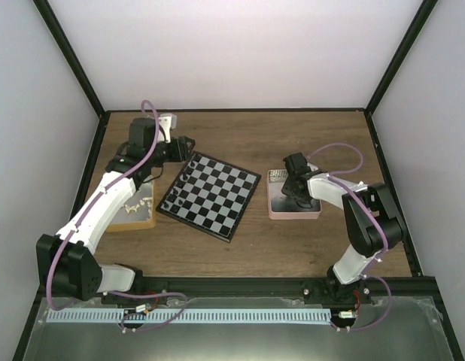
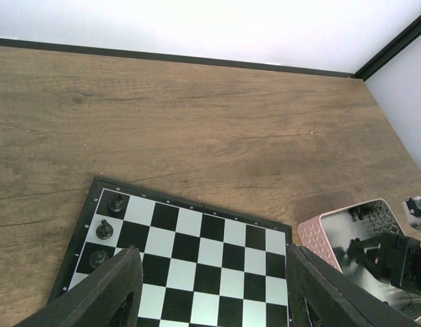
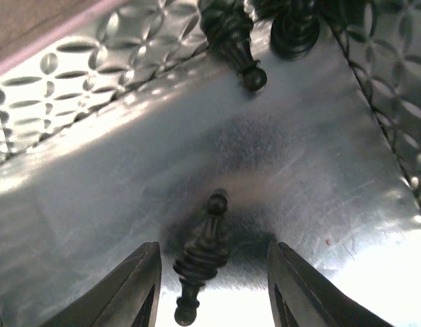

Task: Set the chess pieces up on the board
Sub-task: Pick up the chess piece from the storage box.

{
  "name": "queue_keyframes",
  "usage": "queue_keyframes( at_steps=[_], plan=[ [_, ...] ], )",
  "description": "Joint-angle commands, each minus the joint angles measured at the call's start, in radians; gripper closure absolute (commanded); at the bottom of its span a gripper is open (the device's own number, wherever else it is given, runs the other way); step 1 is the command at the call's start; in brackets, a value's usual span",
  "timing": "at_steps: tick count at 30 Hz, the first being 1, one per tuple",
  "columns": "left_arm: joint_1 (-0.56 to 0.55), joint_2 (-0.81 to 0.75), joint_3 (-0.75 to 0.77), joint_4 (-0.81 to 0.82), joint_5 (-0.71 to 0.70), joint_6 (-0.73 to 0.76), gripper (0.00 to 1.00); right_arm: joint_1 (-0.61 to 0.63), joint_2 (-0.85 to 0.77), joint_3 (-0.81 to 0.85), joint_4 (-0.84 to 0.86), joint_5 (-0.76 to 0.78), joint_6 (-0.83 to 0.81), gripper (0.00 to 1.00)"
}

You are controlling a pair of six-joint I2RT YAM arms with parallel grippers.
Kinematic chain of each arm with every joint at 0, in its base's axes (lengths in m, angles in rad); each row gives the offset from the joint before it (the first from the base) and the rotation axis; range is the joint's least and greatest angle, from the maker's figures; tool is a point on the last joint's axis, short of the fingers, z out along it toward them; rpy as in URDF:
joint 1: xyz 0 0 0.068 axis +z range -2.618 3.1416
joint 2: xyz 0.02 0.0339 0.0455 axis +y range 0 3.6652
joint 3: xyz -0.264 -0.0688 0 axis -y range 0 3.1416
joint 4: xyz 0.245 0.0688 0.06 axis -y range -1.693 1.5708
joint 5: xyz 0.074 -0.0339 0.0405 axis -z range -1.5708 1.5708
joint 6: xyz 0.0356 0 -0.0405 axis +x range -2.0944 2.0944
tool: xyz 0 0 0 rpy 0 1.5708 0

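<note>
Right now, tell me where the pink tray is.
Top view, right side: the pink tray sits just right of the board, beneath the right gripper.

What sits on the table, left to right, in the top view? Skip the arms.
tan tray → board → pink tray
</note>
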Motion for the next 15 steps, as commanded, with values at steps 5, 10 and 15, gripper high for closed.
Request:
queue_keyframes(
  at_steps=[5, 10, 15],
  plan=[
    [0.003, 0.015, -0.015, 0.024, 0.003, 0.007, 0.40, -0.006, 0.051, 0.035, -0.004, 0.038, 0.008, 0.69],
    [0.003, 0.016, -0.016, 0.025, 0.005, 0.007, 0.40, -0.006, 0.034, 0.025, -0.014, 0.037, 0.002, 0.86],
    [0.002, 0.014, -0.018, 0.036, 0.030, 0.006, 0.40, -0.006, -0.035, 0.001, 0.048, 0.009, -0.043, 0.88]
  ],
)
